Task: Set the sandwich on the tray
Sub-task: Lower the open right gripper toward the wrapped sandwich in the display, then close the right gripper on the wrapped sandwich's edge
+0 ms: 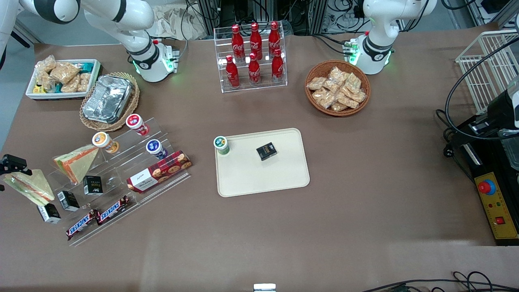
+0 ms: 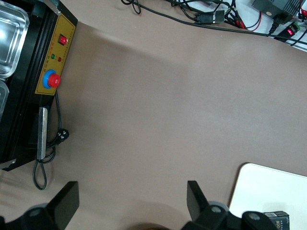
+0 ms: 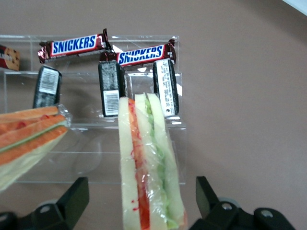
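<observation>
The hand (image 3: 141, 206) is open above the sandwich (image 3: 148, 167), with one finger (image 3: 74, 199) on each side of the wedge and free space between each finger and the wrap. The sandwich stands on its edge at the working arm's end of the table (image 1: 365, 211), on the clear acrylic steps (image 1: 121, 170) very close to the table's side edge. The tray (image 1: 261, 162) lies near the middle of the table, well apart from the sandwich, and it carries a green-lidded cup (image 1: 221, 144) at its rim and a small black box (image 1: 266, 151); most of its surface is bare. Between the steps and the tray the brown table is free. The right wrist view shows the red and green filling stripes and two Snickers bars (image 3: 144, 55) just beside three black boxes (image 3: 110, 86), and the orange-banded wedge (image 3: 29, 139) beside the sandwich. The front view shows only the hand's dark fingers at the frame edge.
</observation>
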Action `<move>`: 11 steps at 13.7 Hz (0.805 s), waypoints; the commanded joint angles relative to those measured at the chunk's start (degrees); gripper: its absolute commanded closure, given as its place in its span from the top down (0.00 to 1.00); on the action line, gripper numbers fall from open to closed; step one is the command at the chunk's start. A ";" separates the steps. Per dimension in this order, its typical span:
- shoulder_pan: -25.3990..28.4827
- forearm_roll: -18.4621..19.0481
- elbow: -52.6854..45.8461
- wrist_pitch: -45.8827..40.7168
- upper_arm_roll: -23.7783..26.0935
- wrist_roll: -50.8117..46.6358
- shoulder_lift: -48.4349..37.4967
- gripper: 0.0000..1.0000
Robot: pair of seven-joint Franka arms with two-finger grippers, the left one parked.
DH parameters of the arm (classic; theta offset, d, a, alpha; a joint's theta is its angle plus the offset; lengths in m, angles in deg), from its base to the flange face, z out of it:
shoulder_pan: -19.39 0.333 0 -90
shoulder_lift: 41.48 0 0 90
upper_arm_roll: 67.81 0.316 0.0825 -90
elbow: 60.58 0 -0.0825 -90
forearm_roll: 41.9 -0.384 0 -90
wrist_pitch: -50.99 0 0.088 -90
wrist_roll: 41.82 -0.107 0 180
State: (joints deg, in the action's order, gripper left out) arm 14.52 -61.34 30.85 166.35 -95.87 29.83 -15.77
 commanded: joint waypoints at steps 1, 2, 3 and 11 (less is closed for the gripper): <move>-0.40 -2.18 -1.16 0.92 -0.33 2.79 2.06 0.99; -0.32 -2.61 -1.16 1.01 -0.33 2.79 2.59 0.99; -0.23 -2.88 -0.99 1.01 -0.33 2.79 3.03 0.99; -0.05 -2.97 -0.90 1.01 -0.24 3.40 5.67 0.81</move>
State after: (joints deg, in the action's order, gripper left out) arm 14.48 -62.14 30.82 167.07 -95.81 31.73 -11.11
